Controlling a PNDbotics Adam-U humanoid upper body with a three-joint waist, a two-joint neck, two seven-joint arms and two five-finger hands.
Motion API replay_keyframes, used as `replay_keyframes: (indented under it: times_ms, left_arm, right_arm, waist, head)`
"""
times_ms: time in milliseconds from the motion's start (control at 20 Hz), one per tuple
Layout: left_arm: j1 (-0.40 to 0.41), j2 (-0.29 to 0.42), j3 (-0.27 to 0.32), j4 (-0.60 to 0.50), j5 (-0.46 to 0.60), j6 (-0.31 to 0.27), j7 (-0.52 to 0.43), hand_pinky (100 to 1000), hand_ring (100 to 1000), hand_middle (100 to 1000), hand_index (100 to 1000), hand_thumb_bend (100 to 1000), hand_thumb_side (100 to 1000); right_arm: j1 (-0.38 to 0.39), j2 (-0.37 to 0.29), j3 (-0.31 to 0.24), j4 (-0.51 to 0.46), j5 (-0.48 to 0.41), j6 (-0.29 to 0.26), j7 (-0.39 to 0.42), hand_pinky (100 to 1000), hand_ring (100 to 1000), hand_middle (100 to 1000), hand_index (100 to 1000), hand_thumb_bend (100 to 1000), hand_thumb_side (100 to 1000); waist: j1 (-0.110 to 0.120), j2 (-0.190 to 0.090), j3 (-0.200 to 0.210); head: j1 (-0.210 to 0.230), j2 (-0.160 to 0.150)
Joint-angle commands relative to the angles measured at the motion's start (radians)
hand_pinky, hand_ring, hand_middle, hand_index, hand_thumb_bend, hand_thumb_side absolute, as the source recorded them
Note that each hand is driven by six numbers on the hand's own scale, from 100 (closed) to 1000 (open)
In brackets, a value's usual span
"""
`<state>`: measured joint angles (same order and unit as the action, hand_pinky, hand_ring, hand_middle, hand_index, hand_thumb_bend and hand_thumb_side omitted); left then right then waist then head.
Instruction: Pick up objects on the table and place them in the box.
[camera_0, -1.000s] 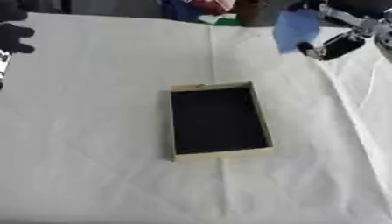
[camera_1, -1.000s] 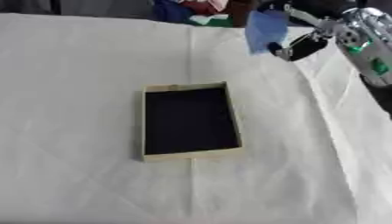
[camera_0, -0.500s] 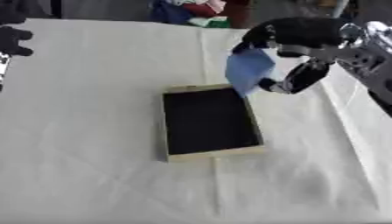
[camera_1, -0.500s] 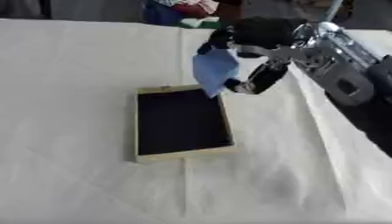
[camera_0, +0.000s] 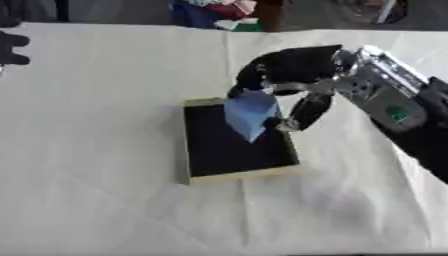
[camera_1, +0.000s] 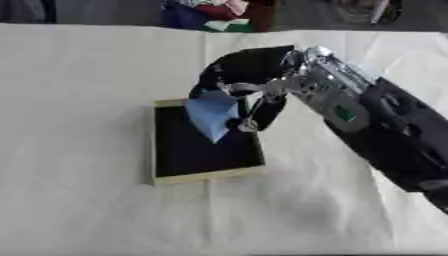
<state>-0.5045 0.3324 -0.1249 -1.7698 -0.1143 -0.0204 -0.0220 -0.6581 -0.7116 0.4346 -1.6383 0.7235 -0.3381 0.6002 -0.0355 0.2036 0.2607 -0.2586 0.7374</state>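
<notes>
1 box (camera_0: 238, 175) with a dark inside sits at the centre of the white worktop (camera_0: 96, 150). 1 blue item (camera_0: 249, 112) hangs over the box's upper right part, pinched by the right robot hand (camera_0: 289, 75), fingers curled round it. the left robot hand (camera_0: 10, 40) shows at the upper left edge; i cannot tell its state. 0.5 s ago the item was at the box's upper right corner; now it is lower, over the dark inside.

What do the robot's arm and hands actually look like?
The right hand is black, with slim fingers. Its wrist is a silver metal block with a small green mark, and the forearm behind is black and bulky. Only dark fingers of the left hand show at the upper left edge.
</notes>
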Motion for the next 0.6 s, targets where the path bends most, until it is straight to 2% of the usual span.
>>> replay_keyframes:
  times_ms: [50, 200, 250, 300, 350, 400, 450, 550, 600]
  left_arm:
    - [-0.018, 0.009, 0.003, -0.010, 0.000, 0.000, -0.003, 697, 763, 780, 888, 341, 792]
    - [-0.018, 0.008, 0.003, -0.010, 0.000, -0.001, -0.003, 697, 763, 780, 888, 341, 792]
    - [-0.018, 0.008, 0.003, -0.010, 0.000, -0.001, -0.004, 697, 764, 781, 888, 340, 793]
    - [-0.017, 0.008, 0.002, -0.010, 0.000, -0.001, -0.005, 697, 764, 780, 888, 340, 793]
    - [-0.016, 0.008, 0.003, -0.010, -0.001, -0.001, -0.005, 697, 769, 780, 888, 341, 793]
    - [-0.015, 0.009, 0.003, -0.009, -0.001, -0.001, -0.005, 697, 769, 780, 888, 340, 793]
    - [-0.014, 0.009, 0.004, -0.009, -0.001, -0.001, -0.005, 697, 772, 780, 888, 340, 793]
    - [-0.012, 0.010, 0.004, -0.009, -0.001, -0.001, -0.004, 697, 774, 780, 888, 340, 793]
    - [-0.012, 0.010, 0.004, -0.009, -0.001, -0.001, -0.004, 697, 775, 780, 888, 340, 793]
  right_arm:
    - [-0.022, 0.008, 0.000, 0.053, 0.043, -0.021, -0.030, 938, 931, 577, 910, 111, 100]
    - [-0.024, 0.026, 0.011, 0.081, 0.073, -0.042, -0.045, 939, 932, 582, 912, 115, 100]
    - [-0.026, 0.029, 0.013, 0.086, 0.082, -0.048, -0.049, 963, 956, 736, 976, 202, 218]
    - [-0.027, 0.031, 0.014, 0.085, 0.099, -0.053, -0.052, 965, 959, 750, 983, 219, 241]
    - [-0.028, 0.032, 0.012, 0.084, 0.114, -0.056, -0.059, 970, 963, 790, 995, 280, 349]
    - [-0.028, 0.031, 0.009, 0.081, 0.126, -0.057, -0.069, 971, 963, 793, 996, 288, 361]
    - [-0.028, 0.030, 0.006, 0.079, 0.135, -0.057, -0.081, 975, 967, 835, 1000, 326, 416]
    - [-0.026, 0.022, -0.003, 0.067, 0.153, -0.053, -0.115, 982, 974, 879, 1000, 363, 465]
    - [-0.025, 0.017, -0.007, 0.060, 0.158, -0.050, -0.131, 983, 975, 883, 1000, 366, 467]
  waist:
    - [0.004, -0.015, 0.001]
    - [0.003, -0.016, -0.003]
    - [0.002, -0.016, -0.005]
    - [0.002, -0.017, -0.007]
    - [0.001, -0.017, -0.008]
    - [0.001, -0.018, -0.010]
    - [0.001, -0.019, -0.011]
    - [0.000, -0.022, -0.014]
    - [-0.001, -0.023, -0.016]
  head:
    - [-0.004, -0.008]
    - [-0.003, -0.008]
    - [-0.003, -0.008]
    - [-0.002, -0.007]
    - [-0.001, -0.007]
    - [0.000, -0.007]
    - [0.001, -0.006]
    - [0.004, -0.005]
    - [0.005, -0.004]
